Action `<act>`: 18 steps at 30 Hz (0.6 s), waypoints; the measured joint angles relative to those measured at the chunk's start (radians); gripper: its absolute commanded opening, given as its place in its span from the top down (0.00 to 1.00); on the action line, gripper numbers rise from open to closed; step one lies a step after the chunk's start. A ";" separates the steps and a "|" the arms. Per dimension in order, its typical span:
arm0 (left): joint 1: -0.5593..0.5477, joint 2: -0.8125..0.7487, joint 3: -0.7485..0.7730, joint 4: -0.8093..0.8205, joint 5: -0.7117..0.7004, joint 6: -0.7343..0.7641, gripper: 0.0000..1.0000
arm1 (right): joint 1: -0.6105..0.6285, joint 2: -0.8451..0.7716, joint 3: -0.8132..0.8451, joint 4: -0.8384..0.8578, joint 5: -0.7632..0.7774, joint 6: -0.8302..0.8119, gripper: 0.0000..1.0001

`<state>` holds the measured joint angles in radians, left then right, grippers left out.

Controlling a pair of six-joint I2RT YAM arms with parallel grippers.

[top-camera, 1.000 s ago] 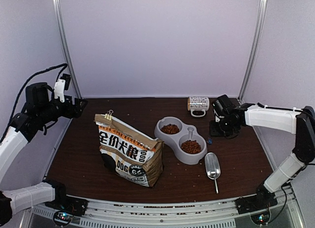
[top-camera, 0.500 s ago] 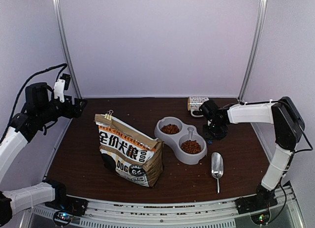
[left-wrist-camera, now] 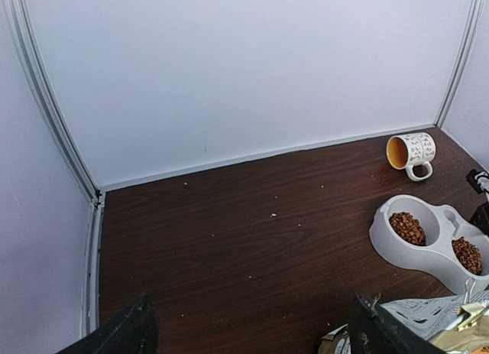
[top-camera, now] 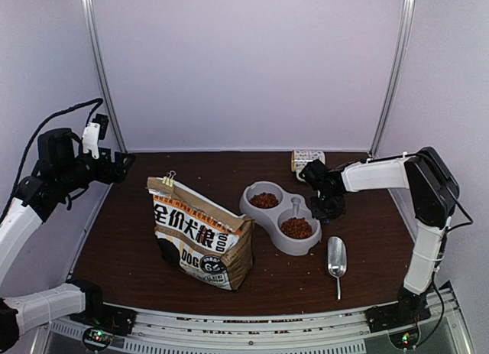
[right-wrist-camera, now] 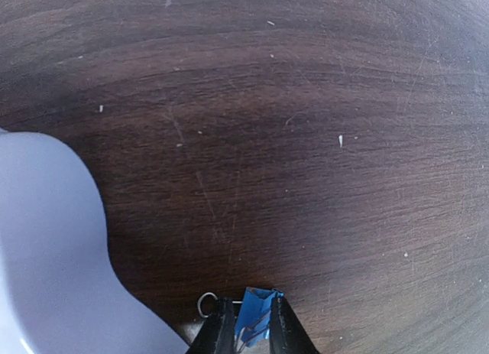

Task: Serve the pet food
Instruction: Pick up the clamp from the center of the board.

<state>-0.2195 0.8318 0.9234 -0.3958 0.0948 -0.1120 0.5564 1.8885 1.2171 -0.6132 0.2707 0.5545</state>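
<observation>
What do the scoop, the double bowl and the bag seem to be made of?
Scoop: probably metal, polished; it shows bright silver glints.
Double bowl: seemingly plastic, smooth grey, with moulded rounded rims.
Bag: paper by its look, matte, printed, creased.

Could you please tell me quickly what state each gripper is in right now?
Left gripper: open, holding nothing.
Right gripper: shut on a blue clip.
</observation>
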 measured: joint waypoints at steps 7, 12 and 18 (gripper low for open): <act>0.000 -0.003 0.000 0.000 0.003 0.000 0.11 | 0.006 0.019 0.023 -0.024 0.043 -0.002 0.98; 0.000 -0.005 0.000 0.000 0.003 0.000 0.11 | 0.011 0.019 0.024 -0.035 0.074 0.002 1.00; 0.000 -0.034 -0.013 0.010 0.016 0.006 0.13 | 0.014 -0.026 0.005 -0.047 0.111 -0.004 1.00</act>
<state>-0.2192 0.7982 0.9100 -0.3855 0.1108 -0.1059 0.5701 1.8626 1.2221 -0.6601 0.3820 0.5507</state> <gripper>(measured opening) 0.887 0.009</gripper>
